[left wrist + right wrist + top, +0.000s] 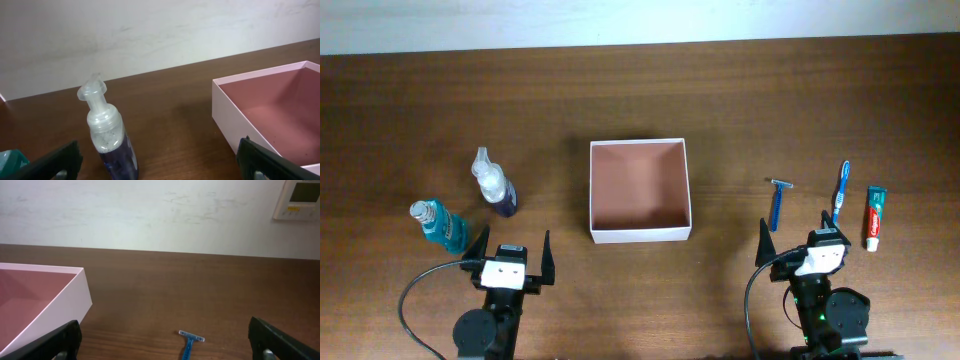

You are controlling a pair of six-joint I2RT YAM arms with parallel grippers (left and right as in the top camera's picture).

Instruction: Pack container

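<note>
Hands first: the left hand [514, 238] and the right hand [794, 232] both sat at the near edge of the counter [720, 90], fingers spread wide and holding nothing.

Between them, a little farther back and near the middle of the counter, stood the container [640, 234]. Its pinkish-brown floor was bare, so by my reading the packing had not begun and every item was left to do.

On the left side, well apart from the box, were a pump bottle [492, 183] with dark blue liquid and a teal bottle [438, 222] just beside it. The pump bottle looked upright in the left wrist view. I could not tell how the teal one sat.

On the right side a blue razor [778, 203], a blue toothbrush [840, 190] and a toothpaste tube [875, 216] lay flat in a row, none touching the box.

The container sat flat with its open mouth facing straight up and its walls squared to the counter's edges. Being square, it showed no long axis to speak of, so things could go in from above on either side equally well.
</note>
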